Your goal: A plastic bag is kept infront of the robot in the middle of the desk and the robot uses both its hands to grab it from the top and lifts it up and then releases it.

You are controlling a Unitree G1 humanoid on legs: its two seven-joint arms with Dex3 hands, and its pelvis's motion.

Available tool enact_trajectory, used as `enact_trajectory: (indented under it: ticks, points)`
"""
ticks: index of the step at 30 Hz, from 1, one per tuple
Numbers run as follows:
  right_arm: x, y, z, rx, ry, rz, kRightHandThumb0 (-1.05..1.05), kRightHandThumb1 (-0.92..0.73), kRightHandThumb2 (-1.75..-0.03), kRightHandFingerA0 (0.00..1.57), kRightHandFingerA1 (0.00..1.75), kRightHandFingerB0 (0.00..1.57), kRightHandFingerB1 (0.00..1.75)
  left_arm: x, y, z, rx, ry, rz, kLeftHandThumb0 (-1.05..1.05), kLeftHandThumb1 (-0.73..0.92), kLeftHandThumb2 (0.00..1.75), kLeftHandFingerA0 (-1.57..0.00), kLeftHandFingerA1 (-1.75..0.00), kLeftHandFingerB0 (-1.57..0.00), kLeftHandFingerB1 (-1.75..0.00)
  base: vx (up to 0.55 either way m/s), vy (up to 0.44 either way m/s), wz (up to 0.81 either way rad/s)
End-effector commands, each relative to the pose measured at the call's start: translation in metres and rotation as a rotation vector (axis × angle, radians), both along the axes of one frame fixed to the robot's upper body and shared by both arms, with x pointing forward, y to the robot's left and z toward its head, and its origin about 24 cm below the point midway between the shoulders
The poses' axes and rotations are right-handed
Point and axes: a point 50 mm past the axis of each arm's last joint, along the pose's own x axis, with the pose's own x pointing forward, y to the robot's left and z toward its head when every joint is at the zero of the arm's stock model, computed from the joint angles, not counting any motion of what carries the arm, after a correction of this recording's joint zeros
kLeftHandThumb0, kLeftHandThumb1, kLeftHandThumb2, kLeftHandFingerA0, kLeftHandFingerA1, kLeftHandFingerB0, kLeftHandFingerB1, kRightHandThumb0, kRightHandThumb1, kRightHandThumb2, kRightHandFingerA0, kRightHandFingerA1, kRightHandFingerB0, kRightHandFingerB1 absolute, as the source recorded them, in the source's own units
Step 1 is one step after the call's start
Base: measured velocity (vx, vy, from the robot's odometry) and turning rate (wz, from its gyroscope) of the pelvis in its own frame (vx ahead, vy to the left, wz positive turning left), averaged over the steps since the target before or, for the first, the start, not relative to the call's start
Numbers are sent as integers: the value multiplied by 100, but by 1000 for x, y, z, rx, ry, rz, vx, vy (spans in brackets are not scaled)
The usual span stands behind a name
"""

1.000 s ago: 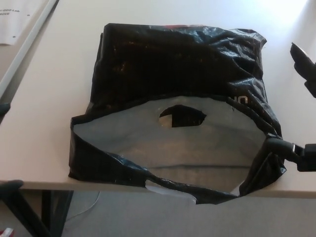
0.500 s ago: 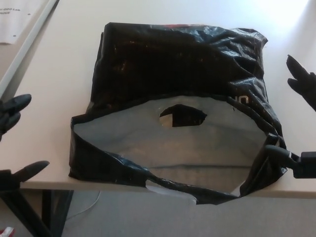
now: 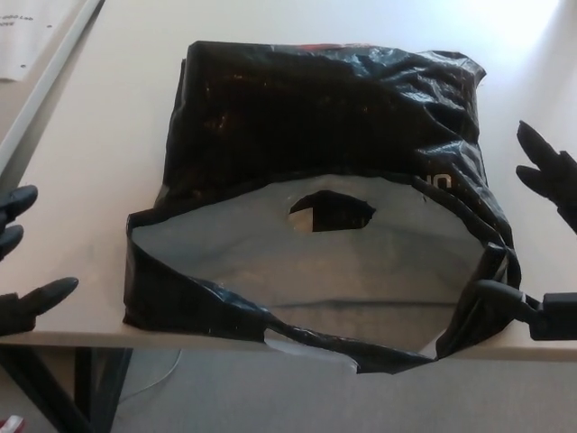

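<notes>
On the pale beige desk top [image 3: 99, 135], centred in the head view, lies the crinkled black plastic bag [image 3: 315, 117]. Bag is flat on the desk, mouth facing the near edge and gaping wide; grey inner lining [image 3: 315, 262] is exposed. Oval handle cut-out [image 3: 332, 212] shows in the far wall of the mouth. Near lip of the bag hangs slightly past the desk's front edge, with a pale scrap of torn or folded film [image 3: 302, 347] at the bottom rim.

Left hand [image 3: 18, 262]: at the picture's left edge, beside the bag but apart from it. Fingers spread wide, two upper fingers [image 3: 16, 206] above and the thumb [image 3: 45, 296] below, holding nothing.

Right hand [image 3: 541, 234]: at the right edge, close to the bag's right corner. Upper fingers [image 3: 541, 158] are raised and clear of the plastic; the lower digit [image 3: 500, 296] lies against the bag's right lip, possibly touching it, though black on black makes contact hard to confirm. Digits well spread, nothing gripped.

Far left: a grey strip [image 3: 54, 77] runs diagonally along the desk edge, with a white printed sheet [image 3: 32, 36] beyond it. Dark desk legs [image 3: 54, 397] visible beneath the front edge.
</notes>
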Motion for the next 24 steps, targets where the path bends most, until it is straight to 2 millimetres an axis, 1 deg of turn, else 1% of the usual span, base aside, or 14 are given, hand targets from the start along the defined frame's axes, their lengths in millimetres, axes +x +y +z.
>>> enact_trajectory:
  ticks: [1,2,3,4,8,11,12,15,16,17,21,22,23,24]
  points:
    - [1,-2,1,-4,13,0,-42,-44,-70,4,42,0,0,1,7,-6,-50,-4,36,-25,47,54,-21,-35,-14,-27,0,0,0]
    - [1,-3,1,-12,8,1,-41,-44,-70,4,41,0,0,1,8,-9,-87,5,50,-37,37,59,-23,-39,-16,-33,0,0,0]
    - [2,-3,1,-15,6,1,-41,-44,-70,4,41,0,0,1,8,-9,-101,8,57,-37,37,59,-23,-39,-16,-33,0,0,0]
    - [2,-6,0,-23,5,0,-41,-44,-71,3,39,0,0,1,3,-10,-122,23,14,-28,47,56,-21,-34,-10,-24,0,0,0]
    - [2,-12,-3,4,26,-23,-38,-45,-70,6,39,0,0,6,-14,-15,-140,39,-23,-44,38,62,-19,-38,-9,-32,0,0,0]
    - [7,-18,-6,-18,31,-58,-39,-45,-69,12,45,0,2,11,-32,-16,-110,27,-73,-44,37,62,-23,-40,-10,-33,0,0,0]
    - [9,-21,-8,-40,28,-67,-38,-51,-55,17,38,0,3,13,-37,-16,-119,27,-81,-48,37,63,-25,-40,-11,-33,0,0,0]
    - [14,-27,-13,-75,38,-83,-39,-50,-55,17,38,0,2,14,-46,-18,-142,33,-92,-50,37,63,-25,-40,-11,-34,0,0,0]
    - [19,-33,-19,-72,64,-90,-39,-50,-55,15,38,0,3,15,-54,-18,-181,40,-110,-46,36,62,-22,-39,-10,-34,0,0,0]
    - [24,-42,-28,-62,120,-98,-45,-45,-69,10,45,0,0,13,-65,-21,-180,37,-154,-38,47,56,-18,-32,-11,-24,0,0,0]
    - [31,-61,-40,-110,191,-139,-56,-39,-70,12,46,0,4,12,-88,-24,-169,31,-203,-42,47,56,-24,-33,-11,-24,0,0,0]
    - [33,-63,-41,-119,199,-144,-45,-49,-58,17,40,0,5,12,-91,-24,-171,33,-210,-42,47,57,-23,-33,-10,-23,0,0,0]
    - [34,-66,-43,-124,209,-149,-42,-51,-55,19,38,0,9,11,-95,-24,-164,33,-217,-29,44,94,0,-49,0,-50,0,0,0]
    - [34,-68,-45,-128,217,-154,-42,-51,-55,19,38,0,9,11,-98,-25,-152,32,-224,-29,44,94,0,-49,0,-50,0,0,0]
